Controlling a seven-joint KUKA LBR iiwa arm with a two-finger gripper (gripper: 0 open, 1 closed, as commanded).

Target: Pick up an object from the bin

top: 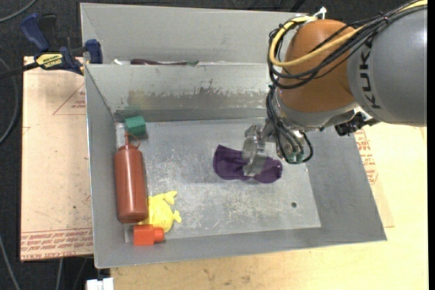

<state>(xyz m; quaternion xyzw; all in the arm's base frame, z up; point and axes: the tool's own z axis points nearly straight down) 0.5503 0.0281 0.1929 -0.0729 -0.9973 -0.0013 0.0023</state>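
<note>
As my pincer (257,158) hangs low in the bin (204,88), the crumpled purple soft thing (230,163) lies directly beneath it, well right of the red-brown bottle (130,180). The pincer covers the purple thing's part farther from the bottle. Wide or narrow, I cannot tell.

The scuffed, matt grey metal bin (204,214) holds a soft purple cloth (234,165), a smooth glossy brown plastic bottle (130,181) and matt green (136,125) and orange blocks (147,236).
</note>
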